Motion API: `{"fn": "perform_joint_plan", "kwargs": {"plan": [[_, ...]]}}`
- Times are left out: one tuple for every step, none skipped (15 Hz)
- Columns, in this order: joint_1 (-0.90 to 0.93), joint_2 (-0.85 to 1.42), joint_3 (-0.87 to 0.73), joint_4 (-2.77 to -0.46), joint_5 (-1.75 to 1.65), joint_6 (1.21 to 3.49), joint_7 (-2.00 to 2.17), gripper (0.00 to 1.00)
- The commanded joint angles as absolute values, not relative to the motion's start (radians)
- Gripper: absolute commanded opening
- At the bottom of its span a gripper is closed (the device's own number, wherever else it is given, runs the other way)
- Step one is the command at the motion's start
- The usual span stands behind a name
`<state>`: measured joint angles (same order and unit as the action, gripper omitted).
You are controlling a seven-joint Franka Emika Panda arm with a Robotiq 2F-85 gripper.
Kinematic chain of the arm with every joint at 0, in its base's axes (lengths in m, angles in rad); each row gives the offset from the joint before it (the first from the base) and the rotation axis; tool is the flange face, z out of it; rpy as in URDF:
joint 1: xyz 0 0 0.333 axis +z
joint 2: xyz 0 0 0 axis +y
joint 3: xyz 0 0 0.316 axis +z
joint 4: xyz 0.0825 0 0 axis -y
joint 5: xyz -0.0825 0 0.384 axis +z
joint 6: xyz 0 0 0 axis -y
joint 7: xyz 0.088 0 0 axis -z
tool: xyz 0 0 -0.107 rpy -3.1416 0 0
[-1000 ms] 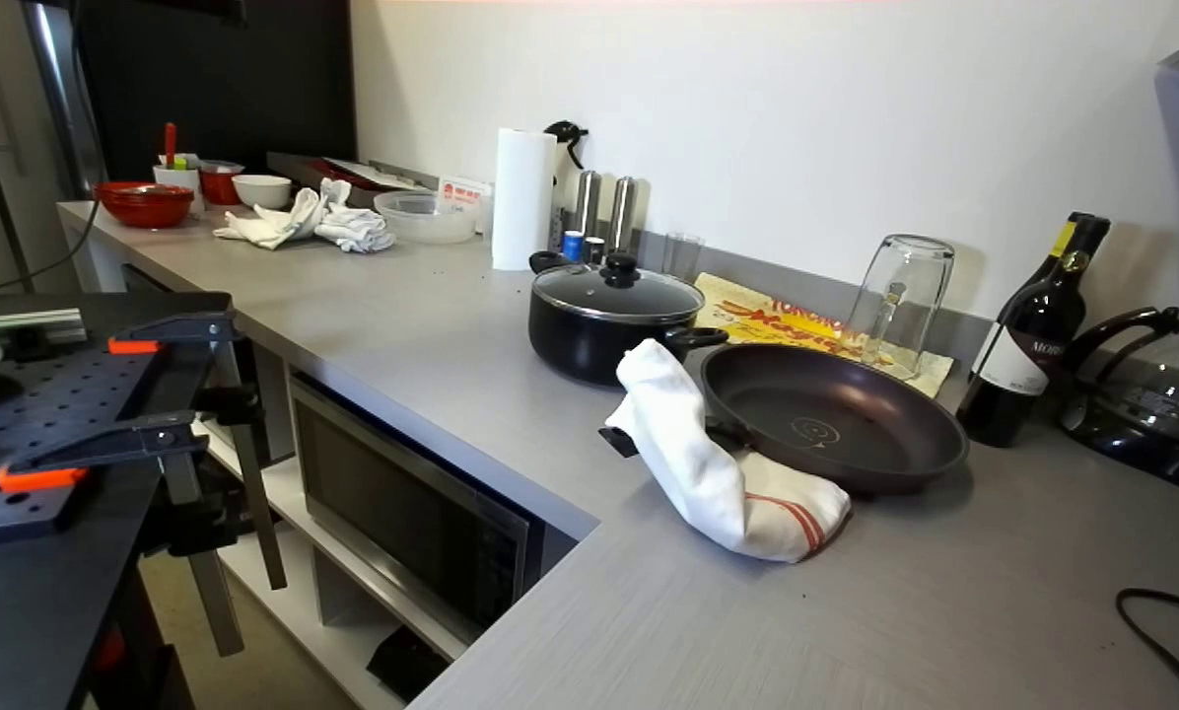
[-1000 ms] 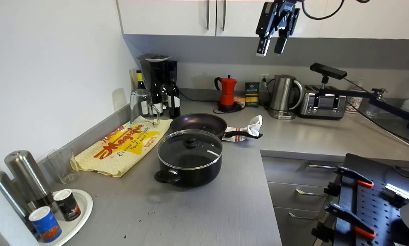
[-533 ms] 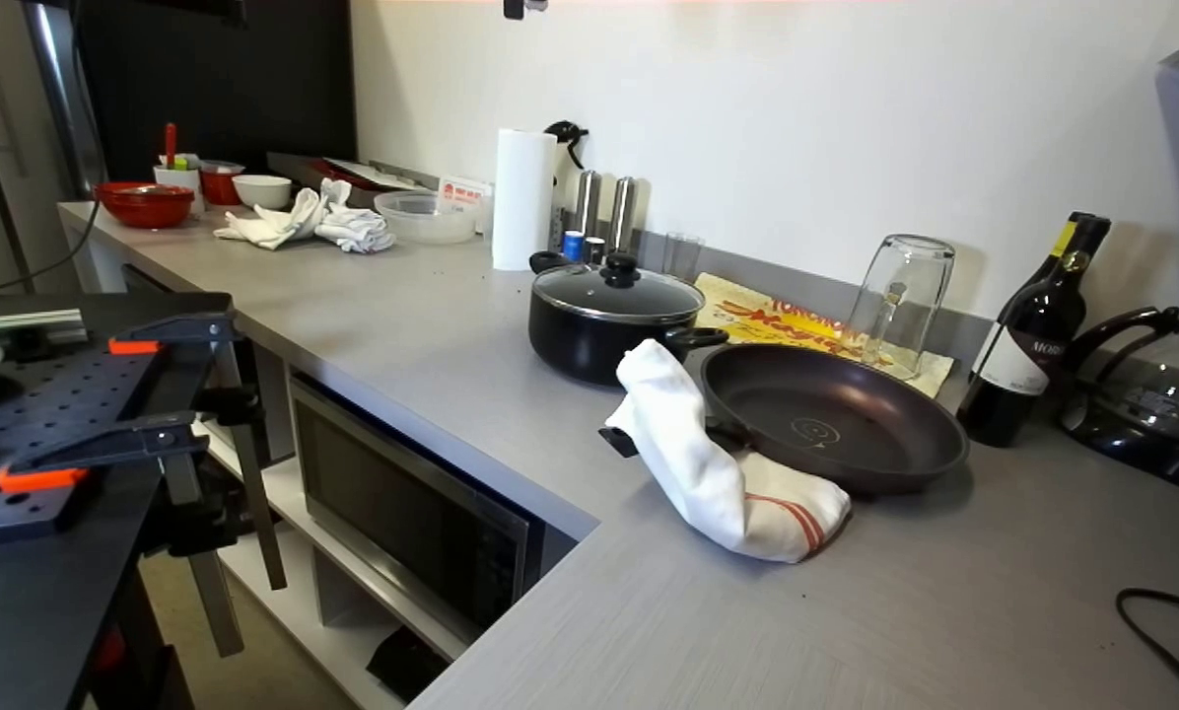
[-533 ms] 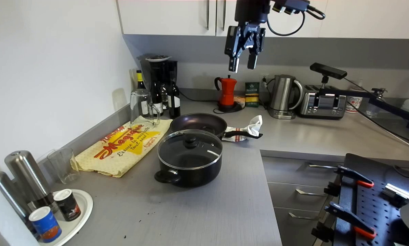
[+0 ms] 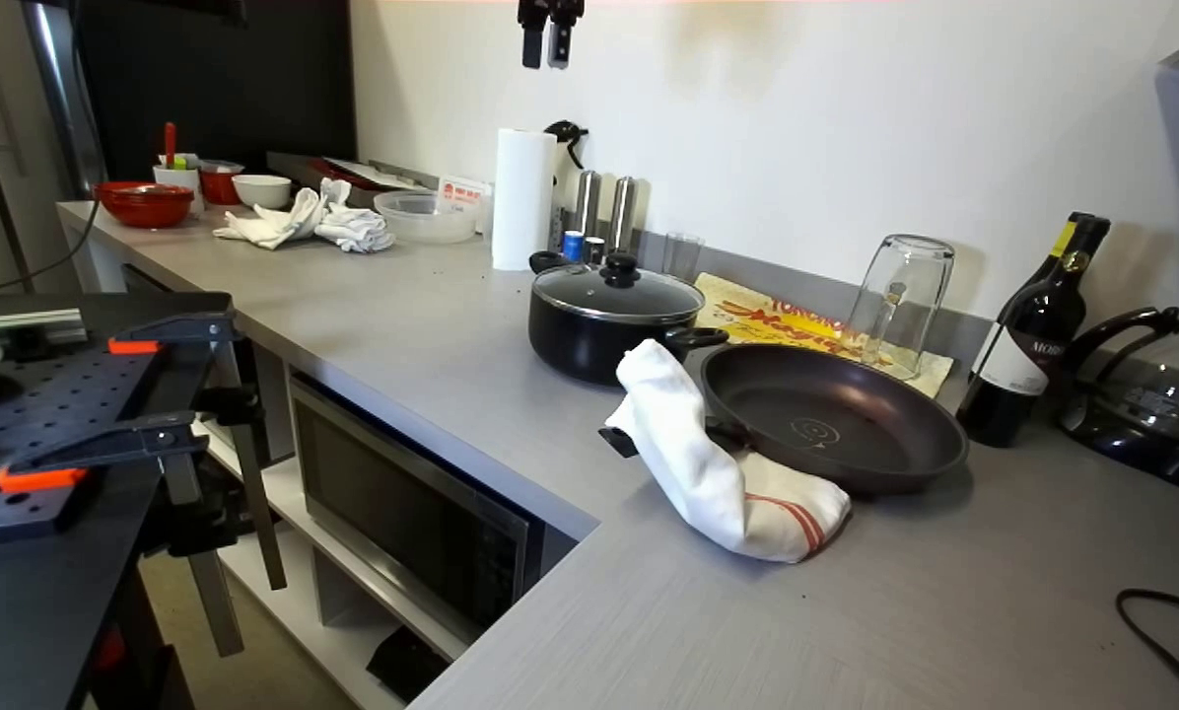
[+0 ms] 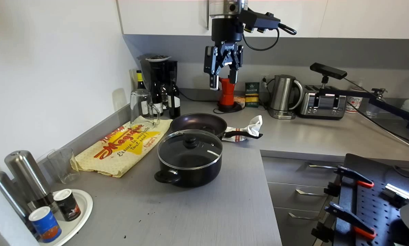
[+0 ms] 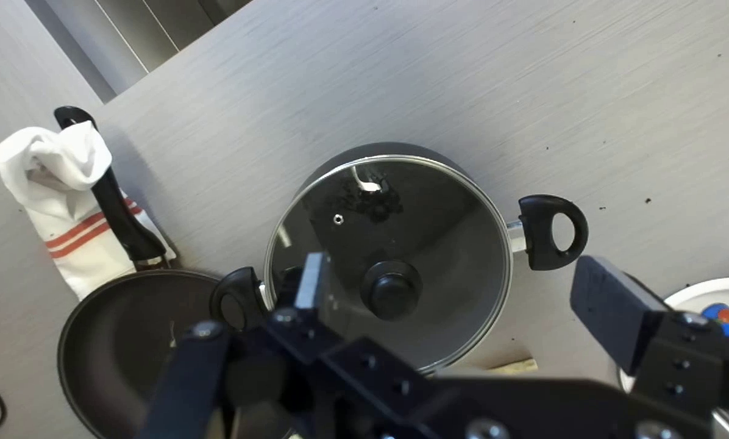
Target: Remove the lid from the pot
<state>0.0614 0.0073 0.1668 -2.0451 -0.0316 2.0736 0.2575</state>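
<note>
Over the grey counter (image 6: 225, 212), one gripper (image 6: 223, 84) hangs with its two fingers (image 7: 608, 308) apart; below, one glass lid (image 7: 395, 241) sits on one two-handled pot (image 6: 196, 178), near one frying pan (image 5: 836, 419) and one striped towel (image 5: 708, 483).

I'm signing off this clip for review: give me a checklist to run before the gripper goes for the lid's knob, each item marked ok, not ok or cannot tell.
1. Gripper open and unloaded: ok, fingers apart, holding nothing.
2. Lid on the pot: ok, it covers the top.
3. Knob unobstructed: ok, nothing lies on it.
4. Gripper centred over the knob: not ok, it seems; in the wrist view the knob shows nearer one finger.
5. Gripper lowered to the knob: not ok, it hangs above the lid.
6. Pan-side handle clear of the frying pan: cannot tell, they overlap in the wrist view.
</note>
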Motion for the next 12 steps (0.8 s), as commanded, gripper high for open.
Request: {"fn": "perform_joint_plan", "kwargs": {"plan": [[0.099,0.076,0.156,-1.979,-0.054,2.049,0.284,1.00],[0.105,0.086,0.156,-1.973,-0.057,2.050,0.285,1.00],[0.111,0.096,0.155,-1.969,-0.058,2.052,0.283,1.00],[0.116,0.105,0.153,-1.962,-0.057,2.052,0.282,1.00],[0.121,0.114,0.153,-1.957,-0.057,2.052,0.280,1.00],[0.125,0.121,0.152,-1.953,-0.057,2.054,0.279,1.00],[0.129,0.129,0.151,-1.949,-0.058,2.053,0.279,1.00],[0.132,0.137,0.151,-1.945,-0.059,2.054,0.278,1.00],[0.136,0.145,0.150,-1.941,-0.059,2.054,0.278,1.00],[0.138,0.154,0.149,-1.937,-0.061,2.055,0.277,1.00],[0.141,0.163,0.148,-1.934,-0.064,2.056,0.278,1.00],[0.143,0.172,0.146,-1.930,-0.065,2.056,0.277,1.00]]}}
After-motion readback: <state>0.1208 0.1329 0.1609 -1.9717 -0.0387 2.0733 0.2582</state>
